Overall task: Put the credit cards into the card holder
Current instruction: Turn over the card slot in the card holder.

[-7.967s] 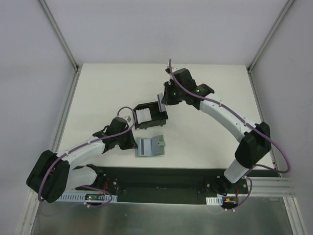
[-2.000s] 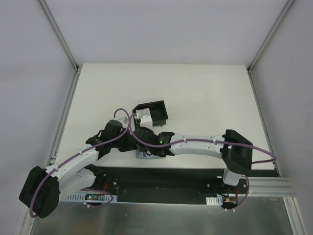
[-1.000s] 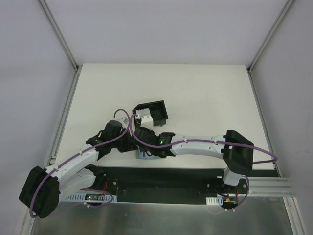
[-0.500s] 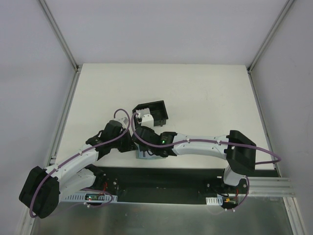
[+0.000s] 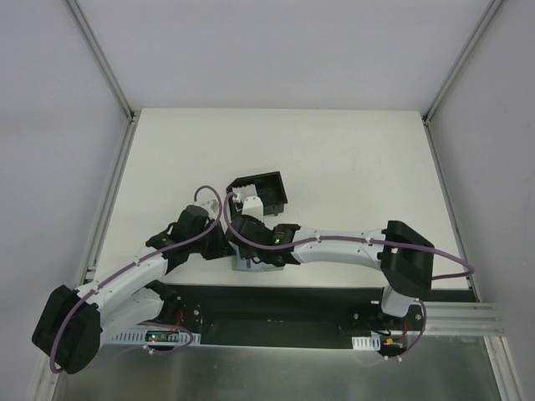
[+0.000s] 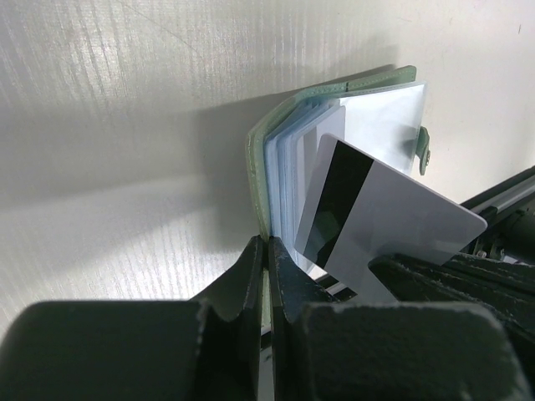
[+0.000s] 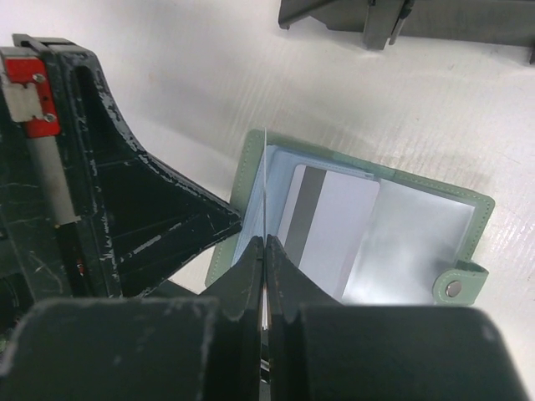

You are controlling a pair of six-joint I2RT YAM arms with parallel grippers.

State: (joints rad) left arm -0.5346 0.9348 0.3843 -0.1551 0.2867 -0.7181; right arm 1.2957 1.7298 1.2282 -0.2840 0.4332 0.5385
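Note:
The grey-green case [image 5: 249, 266] lies open near the table's front edge. My left gripper [image 6: 268, 251] is shut on the case's left flap [image 6: 256, 159]; it shows in the top view [image 5: 224, 249] too. My right gripper [image 7: 265, 246] is shut on a whitish-grey card with a dark stripe [image 6: 393, 221], tilted up out of the case's sleeves and seen edge-on in the right wrist view [image 7: 264, 184]. Another striped card [image 7: 330, 230] lies in a sleeve of the case [image 7: 471, 251]. The black card holder [image 5: 273, 178] stands just behind, with white cards [image 5: 248, 200] in it.
The black rail with the arm bases [image 5: 276, 305] runs close in front of the case, and part of the card holder shows at the top of the right wrist view [image 7: 401, 21]. My left gripper's body [image 7: 109, 192] sits right beside my right gripper [image 5: 251, 251]. White tabletop [image 5: 351, 159] stretches behind and to the right.
Eight seconds ago my right gripper was at the card holder; it has since come down to the case, and my left gripper closed in on the case's edge. Over the last second almost nothing moved.

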